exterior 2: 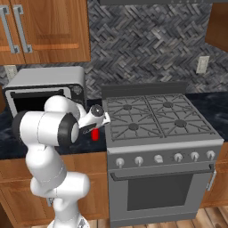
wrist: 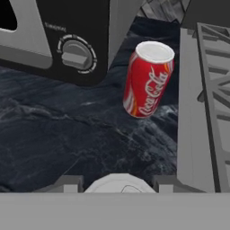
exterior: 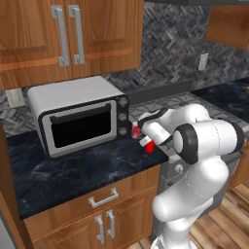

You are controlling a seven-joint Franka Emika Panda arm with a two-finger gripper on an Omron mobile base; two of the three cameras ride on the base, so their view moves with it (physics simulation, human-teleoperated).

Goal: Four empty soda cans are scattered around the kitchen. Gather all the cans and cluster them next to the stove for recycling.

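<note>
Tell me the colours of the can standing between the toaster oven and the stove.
Red with white script and a silver top on the can, clearest in the hand view.

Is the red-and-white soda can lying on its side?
No, the red-and-white soda can stands upright on the black counter, silver top up, beside the stove.

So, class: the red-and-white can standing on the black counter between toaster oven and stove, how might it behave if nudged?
The red-and-white can stands upright, taller than wide, so a high push would probably tip it. Its round body would likely roll once down. Its glossy wall on the smooth counter suggests a low nudge might slide it.
</note>
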